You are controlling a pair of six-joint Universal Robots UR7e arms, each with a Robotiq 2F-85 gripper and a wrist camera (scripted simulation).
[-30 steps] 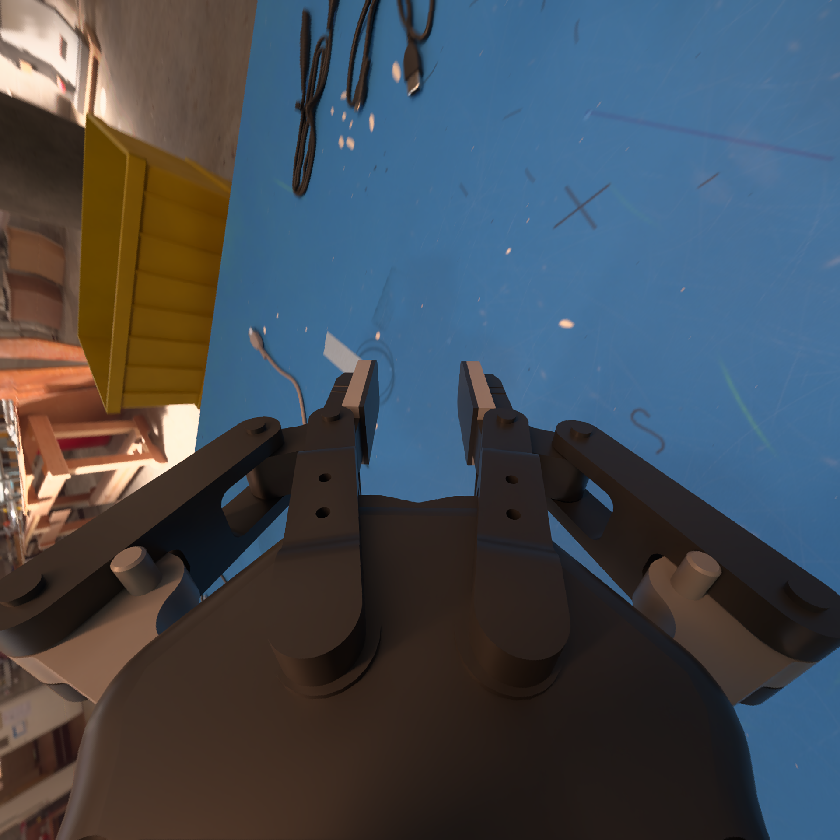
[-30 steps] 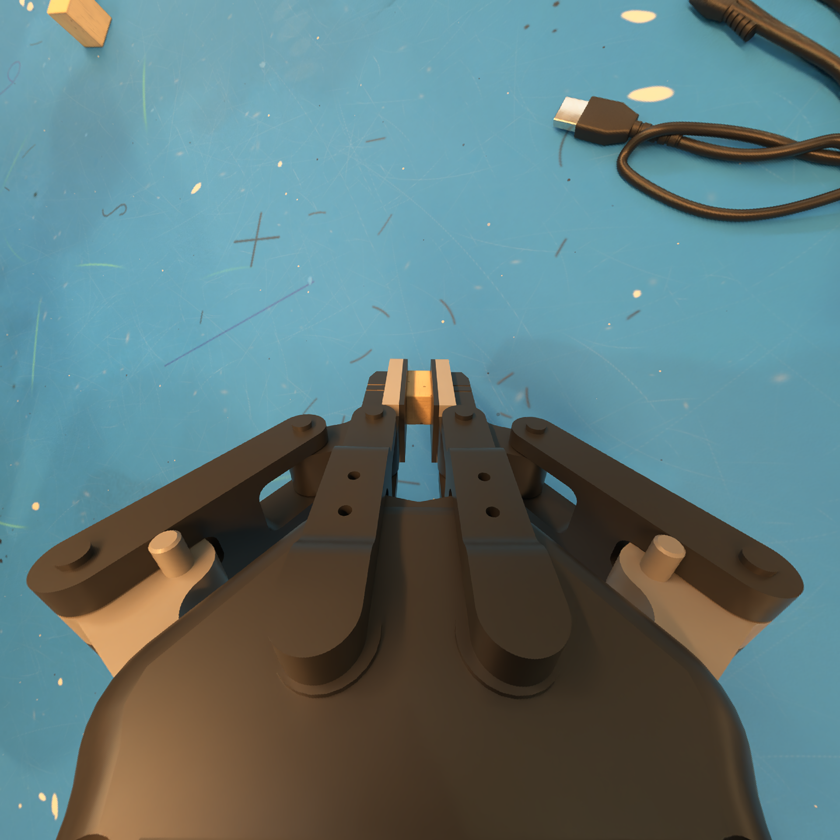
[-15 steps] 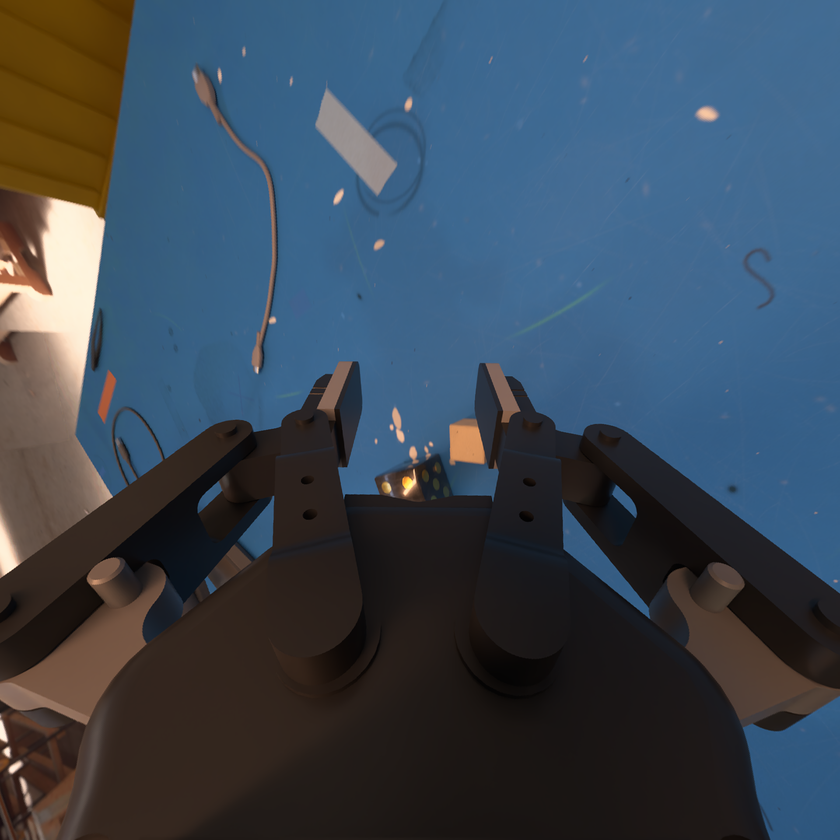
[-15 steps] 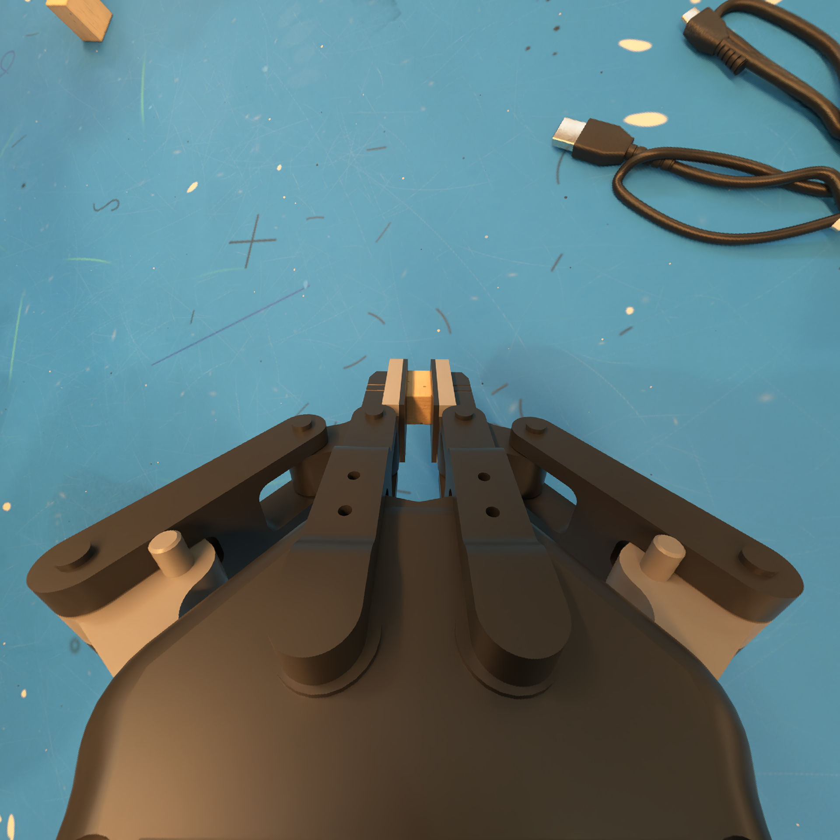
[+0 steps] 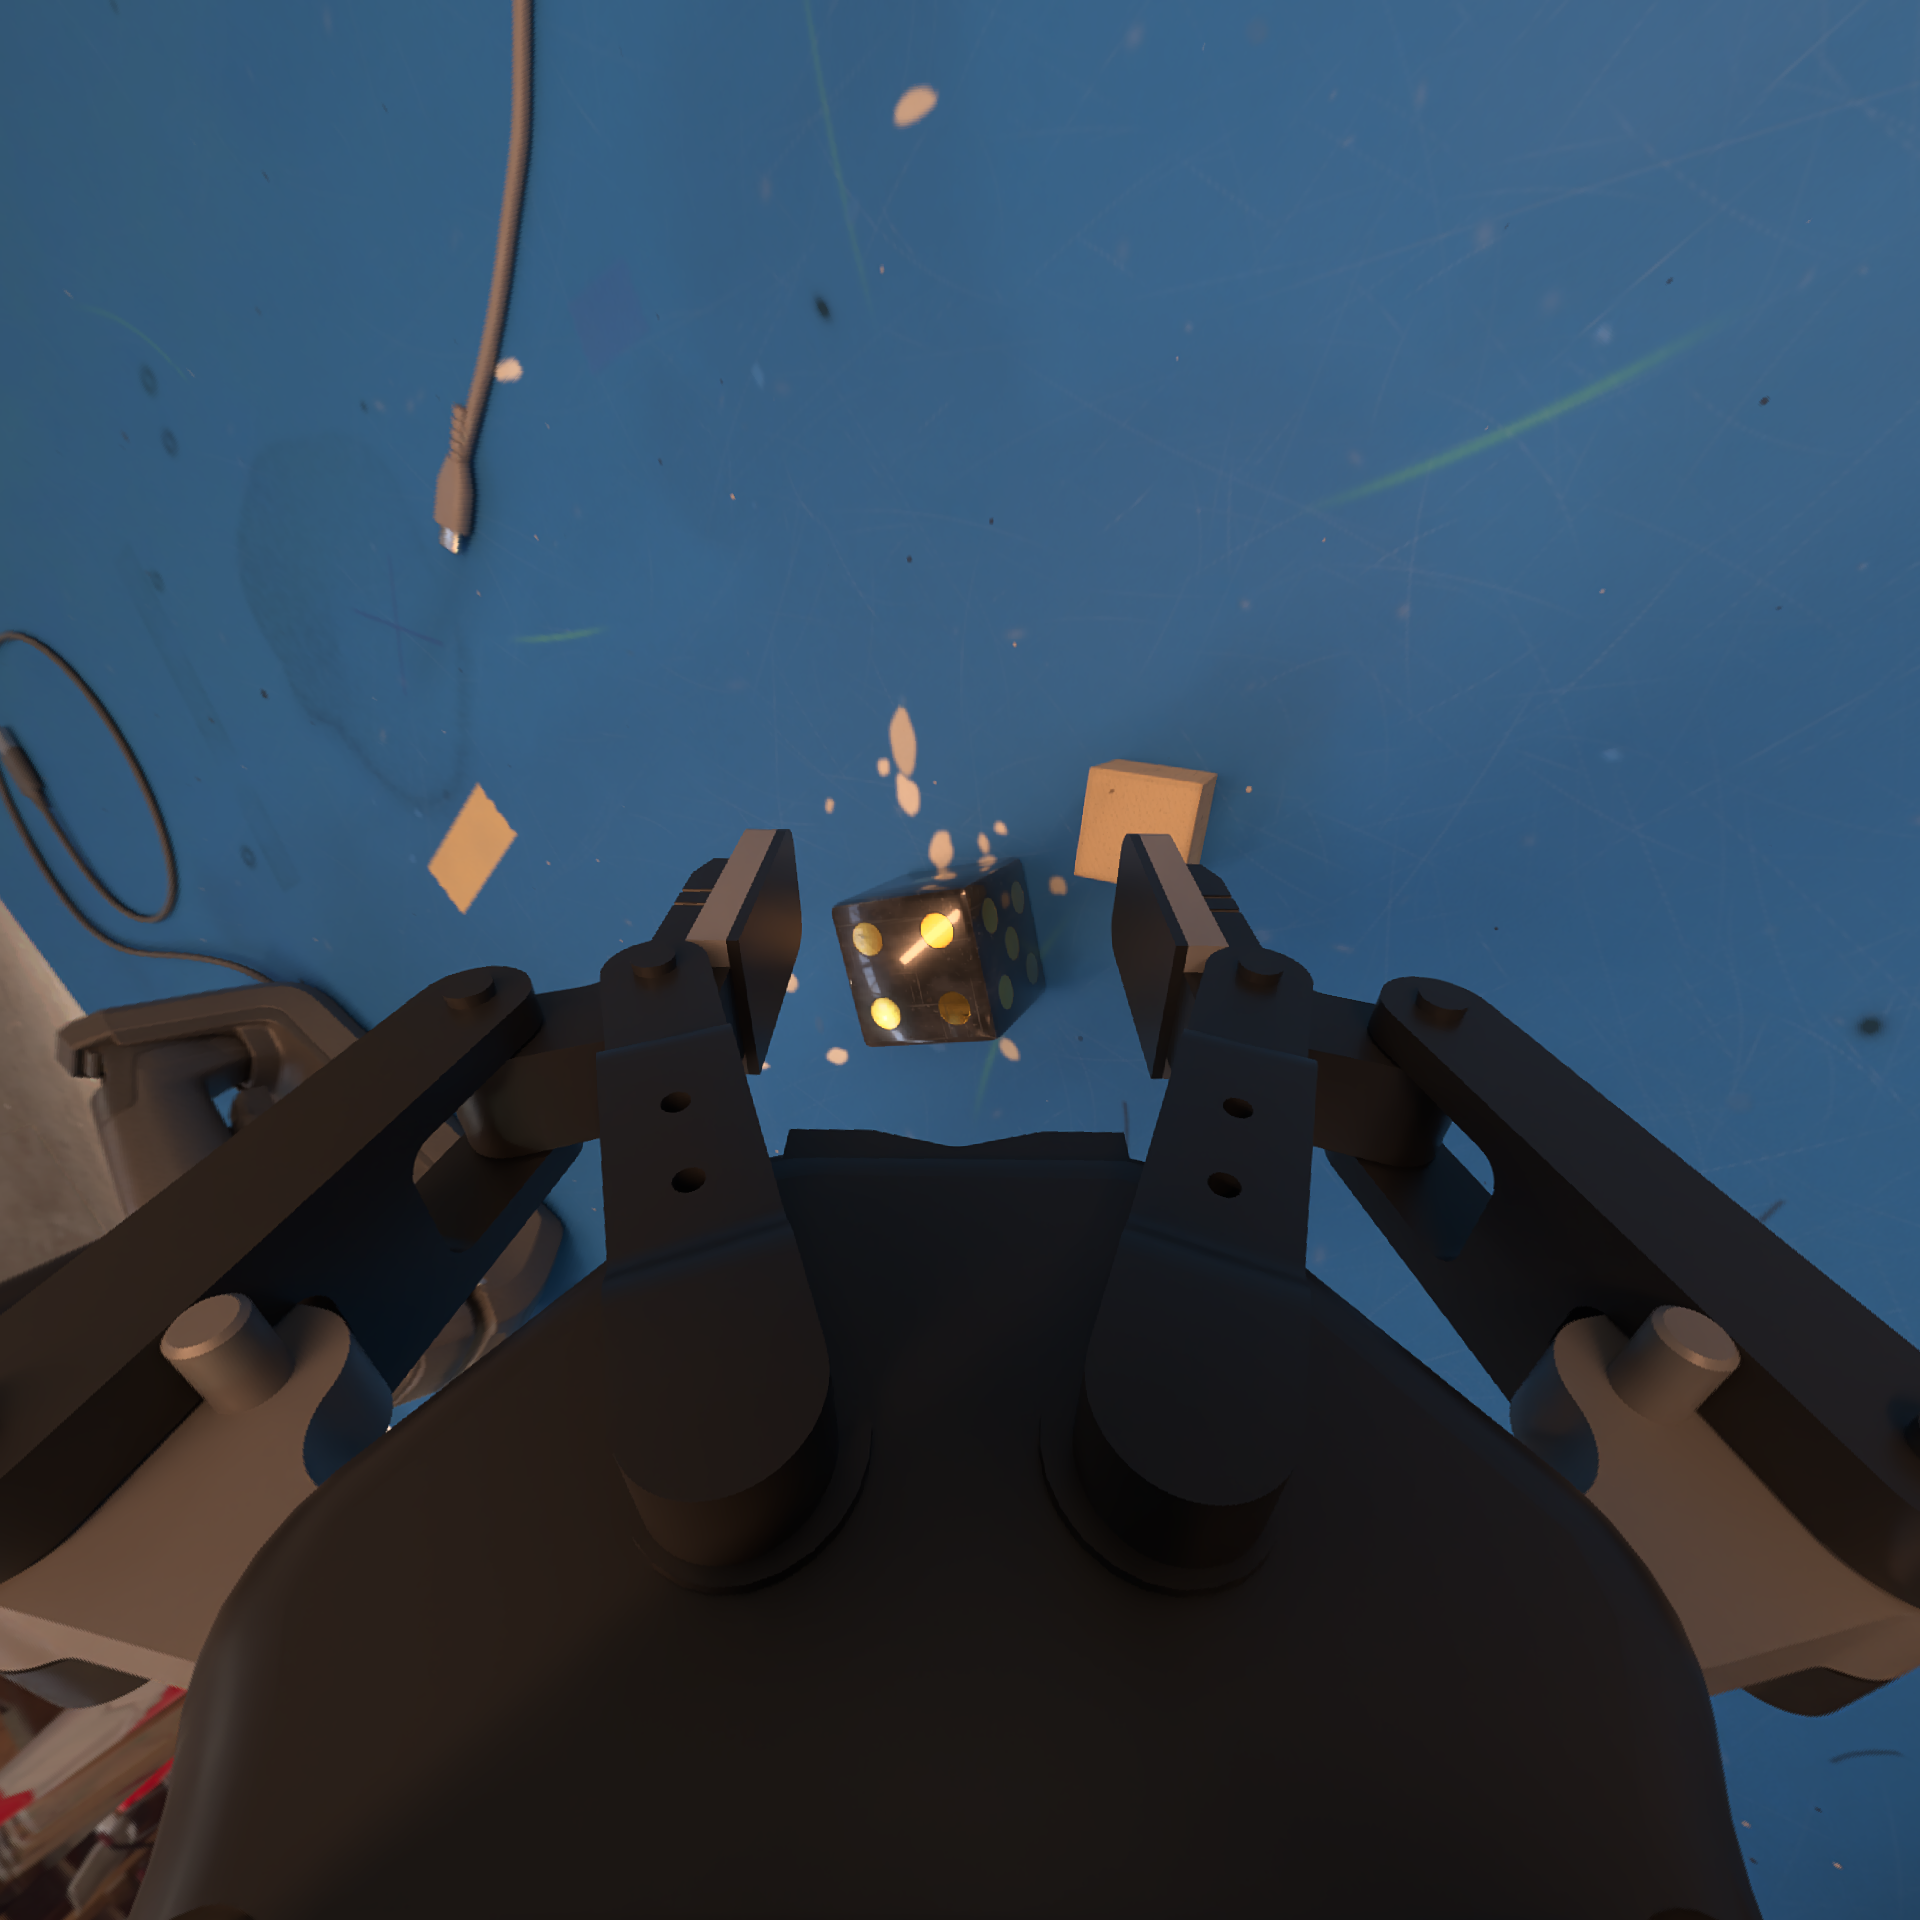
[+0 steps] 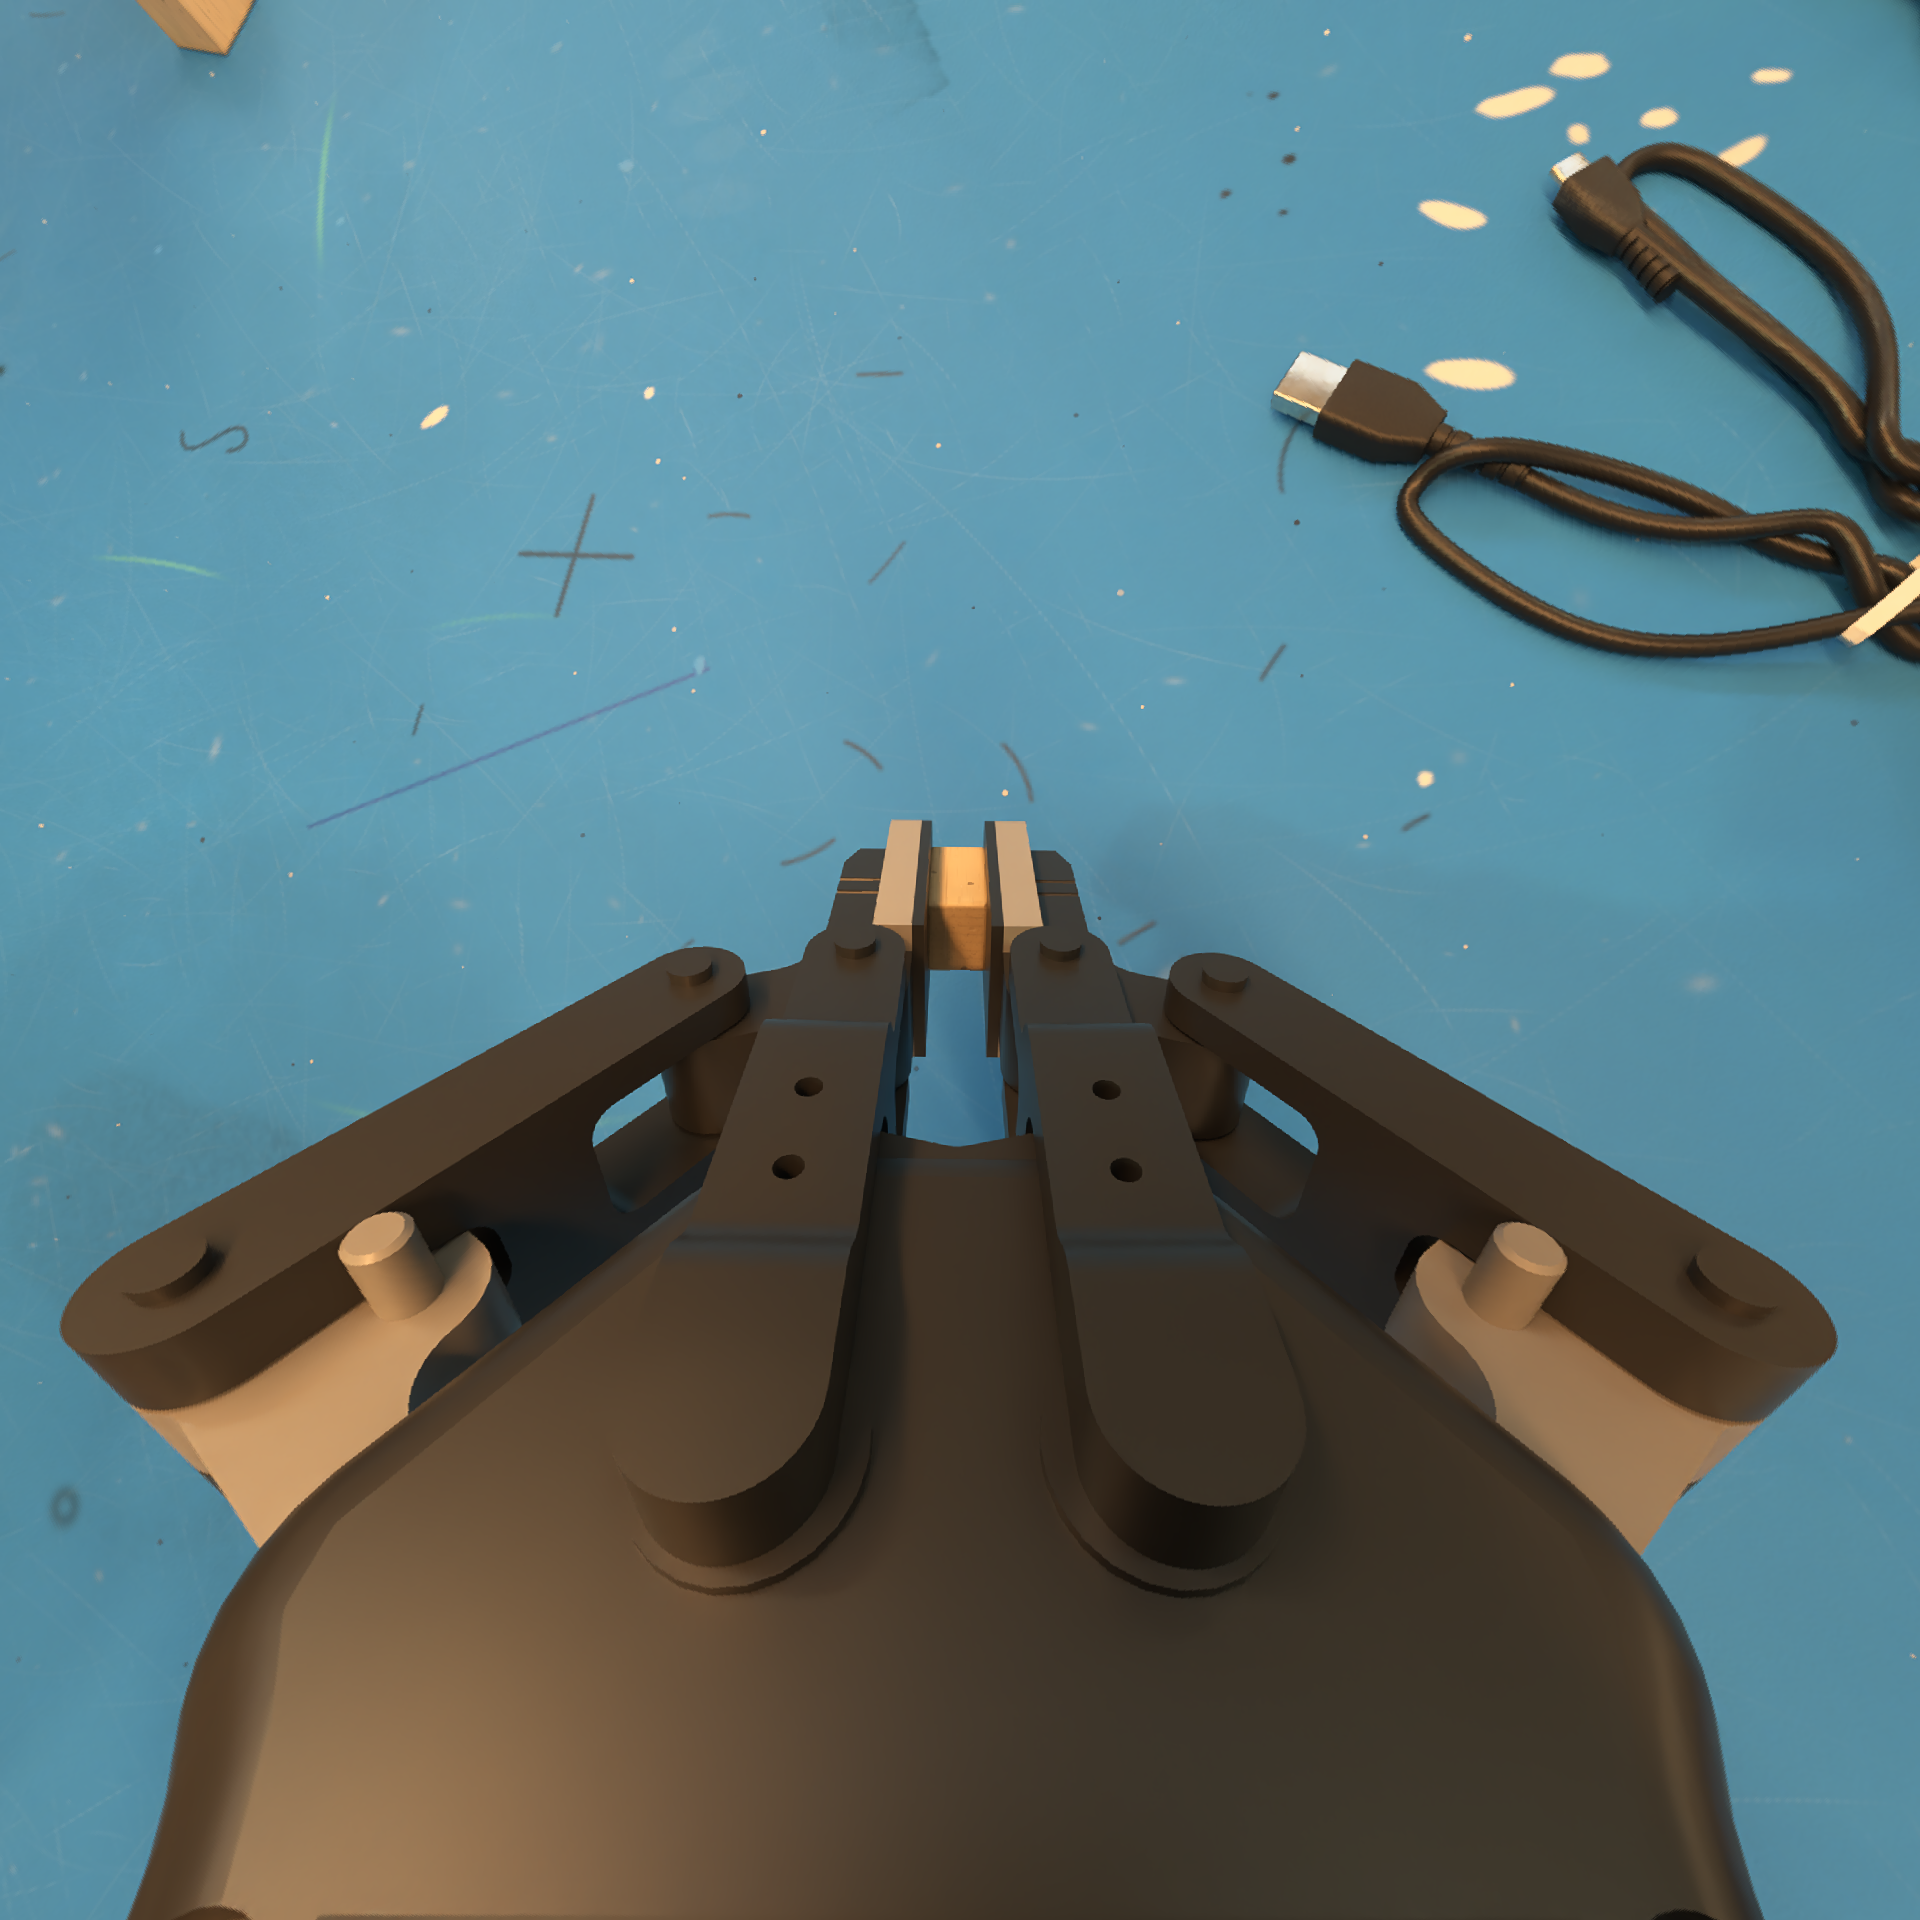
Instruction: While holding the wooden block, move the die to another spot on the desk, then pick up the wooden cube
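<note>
In the left wrist view a black die with yellow pips (image 5: pixel 940 956) lies on the blue desk (image 5: pixel 1351 520), between my open fingers. My left gripper (image 5: pixel 956 914) is open and empty above it. A wooden cube (image 5: pixel 1143 821) sits just beyond the right fingertip (image 5: pixel 1153 914), partly hidden by it. In the right wrist view my right gripper (image 6: pixel 956 883) is shut on a small wooden block (image 6: pixel 957 904) and holds it above the desk. The wooden cube also shows at the top left edge of the right wrist view (image 6: pixel 203 21).
A grey cable end (image 5: pixel 457 499) and a thin dark cable loop (image 5: pixel 104 790) lie at the left. A tan paper scrap (image 5: pixel 473 847) lies left of the gripper. A grey device (image 5: pixel 187 1070) sits at the desk's left edge. Black cables with plugs (image 6: pixel 1662 447) lie at the right.
My left gripper has swung back and down over the desk, so the die now sits between its fingers and its jaws have opened wider. The right gripper has drifted slightly, still holding the block.
</note>
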